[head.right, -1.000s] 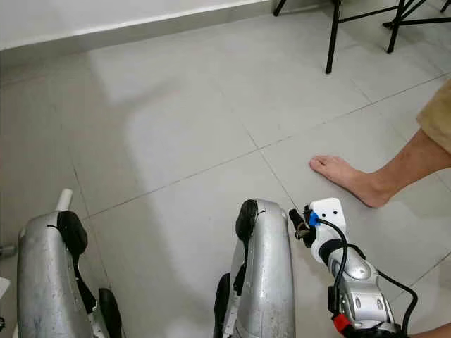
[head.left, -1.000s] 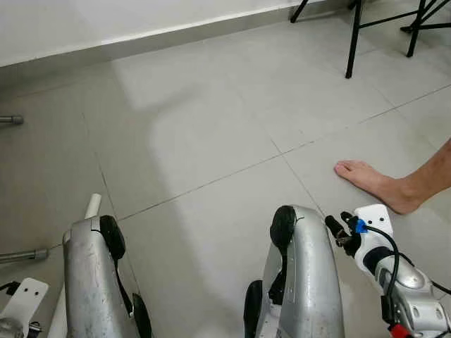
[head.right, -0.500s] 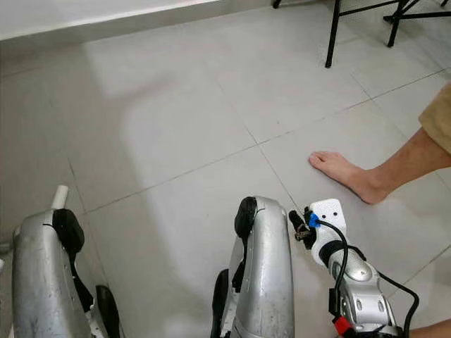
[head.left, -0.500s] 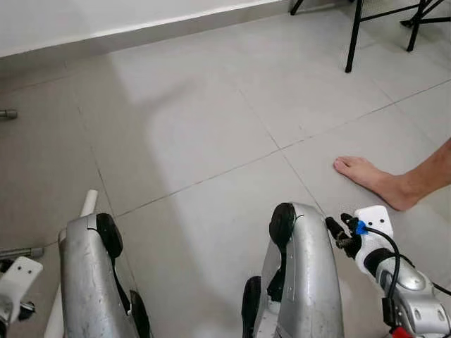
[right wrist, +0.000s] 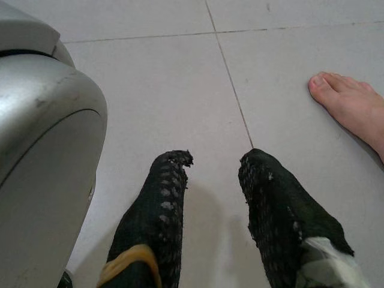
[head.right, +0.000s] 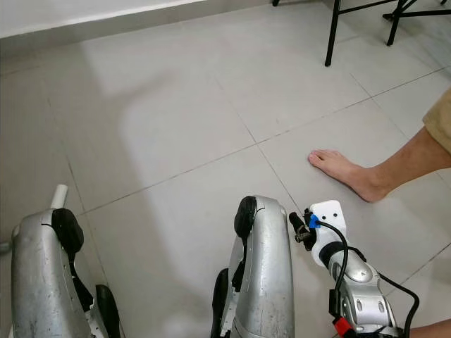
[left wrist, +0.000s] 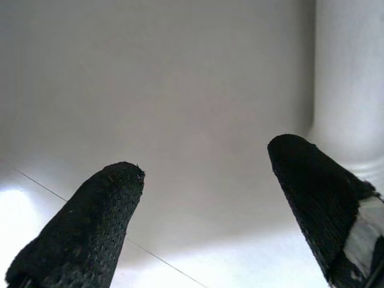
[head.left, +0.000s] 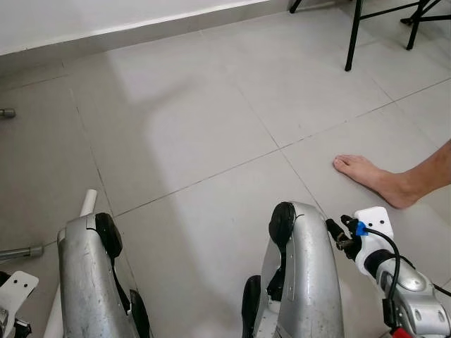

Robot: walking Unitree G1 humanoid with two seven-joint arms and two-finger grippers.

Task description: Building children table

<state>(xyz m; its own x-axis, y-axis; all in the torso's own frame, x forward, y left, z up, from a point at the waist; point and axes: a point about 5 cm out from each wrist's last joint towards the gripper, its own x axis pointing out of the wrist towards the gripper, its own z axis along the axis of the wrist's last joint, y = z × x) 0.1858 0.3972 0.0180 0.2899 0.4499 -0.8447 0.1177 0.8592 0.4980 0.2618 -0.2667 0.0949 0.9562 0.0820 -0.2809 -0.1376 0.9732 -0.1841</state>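
The robot appears to be between steps, searching for table parts with nothing in hand. The left claw (left wrist: 204, 198) hangs low with its fingers apart and empty; the right claw (right wrist: 213, 198) also hangs spread and empty over the floor (head.left: 211, 120). A white tube (head.left: 89, 203) lies on the tiles by the robot's left side, and two metal rods (head.left: 17, 252) lie further left. Next it likely must turn left and bend. Ahead the floor is open up to the wall (head.left: 106, 14); a person's bare foot (head.left: 370, 177) is near on the right, with black stand legs (head.left: 352, 35) beyond.
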